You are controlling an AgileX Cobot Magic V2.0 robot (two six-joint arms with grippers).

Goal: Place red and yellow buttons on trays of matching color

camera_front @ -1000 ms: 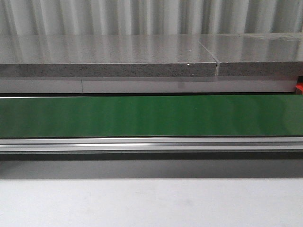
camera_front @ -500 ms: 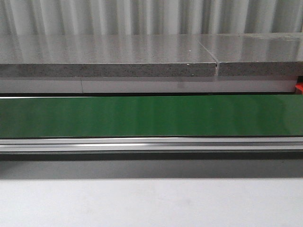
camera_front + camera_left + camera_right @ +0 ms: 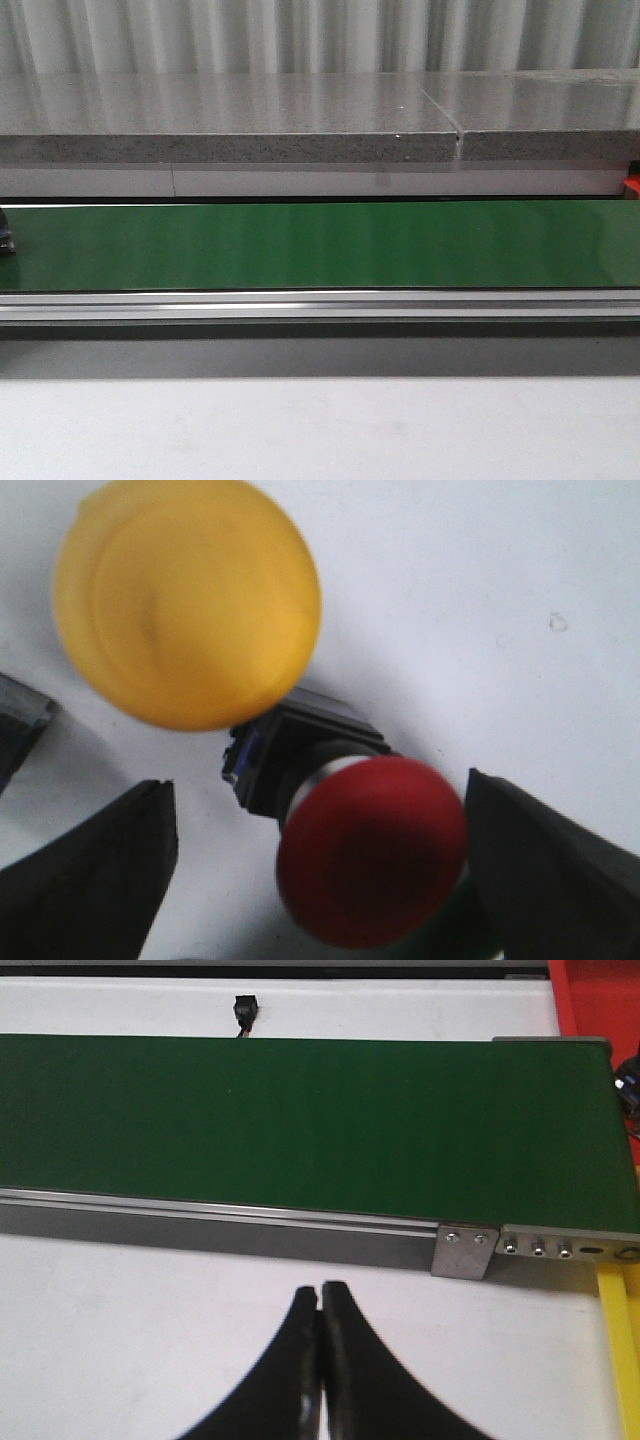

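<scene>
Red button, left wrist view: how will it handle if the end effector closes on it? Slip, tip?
The red button is probably rigid: hard-looking dome on a black body. The dome looks smooth and rounded, so the fingers may slip on the cap. It seems to lie tilted, top-heavy, so a nudge could roll it toward the yellow button.

White tabletop (image 3: 320,430) carries green conveyor belt (image 3: 320,245) w/ aluminium side rail (image 3: 320,303) running left-right across it. In left wrist view, yellow button (image 3: 188,600) & red button (image 3: 372,850) sit on the white surface, just beside each other. In right wrist view, small black connector (image 3: 243,1009) lies on table beyond belt
</scene>
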